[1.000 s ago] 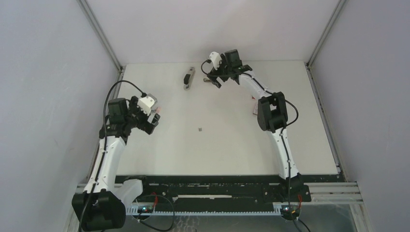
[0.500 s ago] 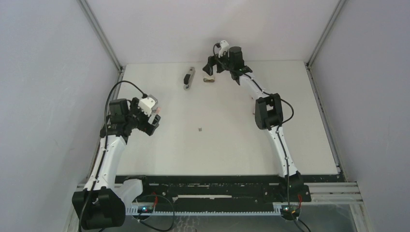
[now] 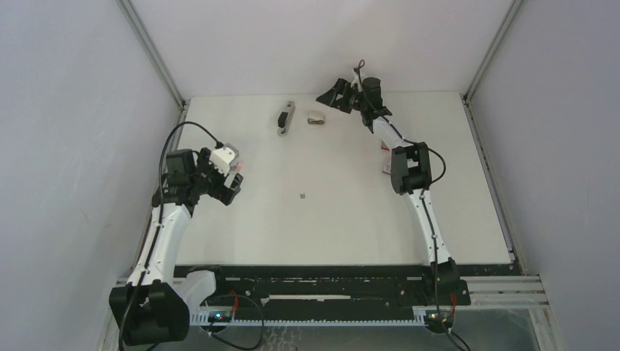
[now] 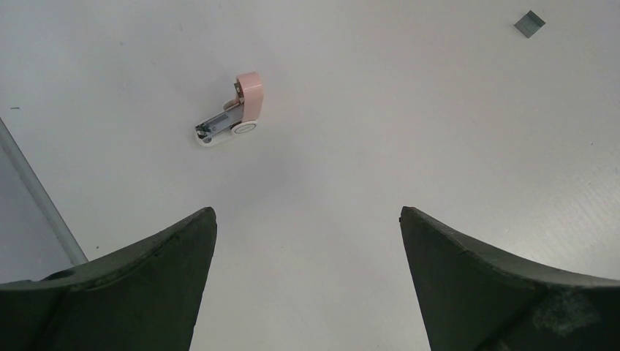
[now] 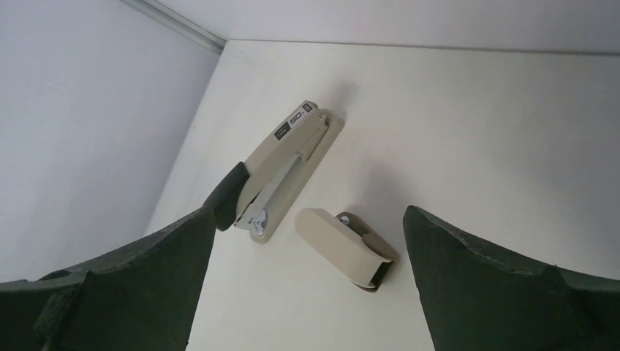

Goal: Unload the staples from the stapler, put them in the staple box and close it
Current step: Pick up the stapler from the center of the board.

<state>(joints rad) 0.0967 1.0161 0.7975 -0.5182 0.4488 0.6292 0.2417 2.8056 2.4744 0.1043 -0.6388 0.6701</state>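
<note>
The stapler (image 3: pixel 285 118) lies at the back of the table, a long slim grey body with a dark end; the right wrist view shows it (image 5: pixel 281 172) lying flat to the upper left of the fingers. My right gripper (image 3: pixel 330 96) (image 5: pixel 309 212) hangs open above the table's back edge, right of the stapler, holding nothing. A tiny grey strip of staples (image 3: pixel 303 195) (image 4: pixel 528 23) lies mid-table. My left gripper (image 3: pixel 230 183) (image 4: pixel 307 212) hovers open and empty at the left side, far from the stapler.
A short beige clip-like piece (image 3: pixel 316 118) (image 5: pixel 347 248) lies just right of the stapler, below the right fingers. A small pink-and-grey clawed piece (image 4: pixel 234 121) lies ahead of the left gripper. A red-and-white box (image 3: pixel 382 167) peeks out beside the right arm's elbow.
My right gripper has moved slightly back toward the rear wall, uncovering the beige piece it was hovering over. The left arm has barely moved.
</note>
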